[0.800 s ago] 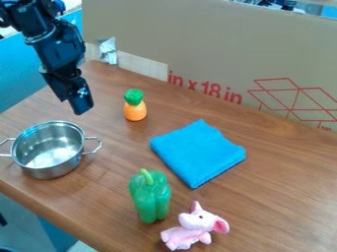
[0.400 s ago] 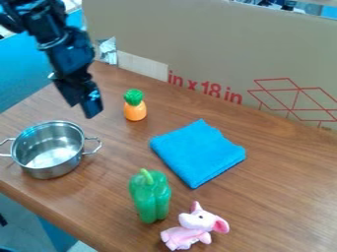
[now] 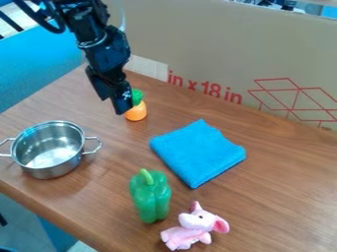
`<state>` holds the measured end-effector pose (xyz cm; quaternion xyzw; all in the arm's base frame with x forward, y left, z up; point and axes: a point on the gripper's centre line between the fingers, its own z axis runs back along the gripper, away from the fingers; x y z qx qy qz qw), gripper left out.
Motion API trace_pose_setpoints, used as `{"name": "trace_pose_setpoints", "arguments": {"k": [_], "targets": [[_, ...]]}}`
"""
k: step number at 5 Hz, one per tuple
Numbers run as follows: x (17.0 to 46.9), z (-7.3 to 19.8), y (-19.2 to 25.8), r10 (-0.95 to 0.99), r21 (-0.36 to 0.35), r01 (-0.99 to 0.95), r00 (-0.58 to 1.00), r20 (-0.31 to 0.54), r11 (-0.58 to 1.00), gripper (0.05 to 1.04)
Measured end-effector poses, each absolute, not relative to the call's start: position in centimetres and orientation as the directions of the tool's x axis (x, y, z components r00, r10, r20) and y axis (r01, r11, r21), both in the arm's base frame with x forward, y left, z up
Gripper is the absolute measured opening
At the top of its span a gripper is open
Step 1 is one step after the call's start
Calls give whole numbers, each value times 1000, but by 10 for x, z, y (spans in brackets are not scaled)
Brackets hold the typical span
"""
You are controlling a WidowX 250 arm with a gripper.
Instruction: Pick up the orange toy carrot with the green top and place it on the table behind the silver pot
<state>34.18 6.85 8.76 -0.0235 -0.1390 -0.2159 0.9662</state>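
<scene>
Your pincer point(image 3: 113, 103) has swung across the bench point(image 3: 270, 197), whether wide or narrow I cannot tell, so, with the green pepper point(image 3: 150, 197) nearer, then the steel pot point(image 3: 47, 172) and blue cloth point(image 3: 197, 153), centre squarely over the orange toy point(image 3: 136, 114) farther back, partly hidden behind the pincer, before lowering.

Single fixed view, sited above and on the near side of the orange toy point(image 3: 136, 114). Faces down at a slant, past it to the cardboard point(image 3: 230, 39) behind. Range: moderate, covering tabletop point(image 3: 276, 197) around it.
</scene>
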Motion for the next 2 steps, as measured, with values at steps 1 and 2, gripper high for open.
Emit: {"name": "trace_pose_setpoints", "arguments": {"k": [1,2], "targets": [[355,80,56,-416,34,421,877,239,907,1001],[365,76,56,-402,75,395,895,192,916,1001]]}}
